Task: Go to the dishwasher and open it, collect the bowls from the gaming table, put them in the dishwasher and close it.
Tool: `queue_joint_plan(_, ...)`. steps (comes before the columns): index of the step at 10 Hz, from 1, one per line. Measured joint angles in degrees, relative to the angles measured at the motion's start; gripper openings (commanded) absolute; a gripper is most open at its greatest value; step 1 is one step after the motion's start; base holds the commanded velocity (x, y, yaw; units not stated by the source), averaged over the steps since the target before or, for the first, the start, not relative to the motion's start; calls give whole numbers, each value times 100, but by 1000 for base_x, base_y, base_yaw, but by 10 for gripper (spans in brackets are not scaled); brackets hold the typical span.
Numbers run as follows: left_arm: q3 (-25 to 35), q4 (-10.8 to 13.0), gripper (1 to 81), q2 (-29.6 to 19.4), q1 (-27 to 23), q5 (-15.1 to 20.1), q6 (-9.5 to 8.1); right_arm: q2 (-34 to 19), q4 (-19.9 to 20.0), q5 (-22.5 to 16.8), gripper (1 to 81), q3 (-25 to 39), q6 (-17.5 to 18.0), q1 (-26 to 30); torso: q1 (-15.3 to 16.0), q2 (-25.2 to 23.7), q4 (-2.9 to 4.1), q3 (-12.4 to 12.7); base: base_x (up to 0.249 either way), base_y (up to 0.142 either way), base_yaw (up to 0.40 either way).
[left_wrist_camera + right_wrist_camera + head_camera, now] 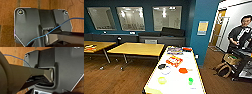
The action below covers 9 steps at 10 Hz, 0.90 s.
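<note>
Bowls, small and round, lie scattered on the white yellow-rimmed gaming table surface (177,82): dark bowl (162,66), orange bowl (183,70), yellow-green bowl (162,80), all nearer than the orange game box (174,61), awaiting collection. State of either gripper: cannot tell.

Gaming table (195,65), lower centre of head view: smooth white top, slight sheen, yellow rim. Bowls (162,80) on it look like glossy plastic: yellow-green, orange (183,70), bright green (190,80), one dark (161,66). Board-game boxes (174,61): printed card, bright colours. Tables (137,48) at left: yellow wood, matt. Floor (114,77): brown wood planks, low sheen. Back wall (146,3): matt teal paint; windows (130,18) in it reflective glass. Bench seating (161,37): dark grey upholstery.
</note>
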Motion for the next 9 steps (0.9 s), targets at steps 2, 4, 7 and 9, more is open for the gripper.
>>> queue_joint_plan(2, 0, 0, 811, 0, 77, 27, 0, -15, 0, 18, 811, 0, -20, 48, 0, 0, 0, 0, 0, 0, 0)
queue_joint_plan(4, 0, 0, 811, 0, 90, 30, 2, -11, 0, 13, 811, 0, -20, 33, 0, 0, 0, 0, 0, 0, 0)
queue_joint_plan(7, 0, 0, 811, 2, 72, 22, 2, -12, 0, 11, 811, 0, -20, 35, 0, 0, 0, 0, 24, 0, 0)
queue_joint_plan(9, 1, 0, 811, 2, 121, 27, 2, -12, 0, -4, 811, 0, -20, -11, -9, -5, 0, 2, 106, 0, 0)
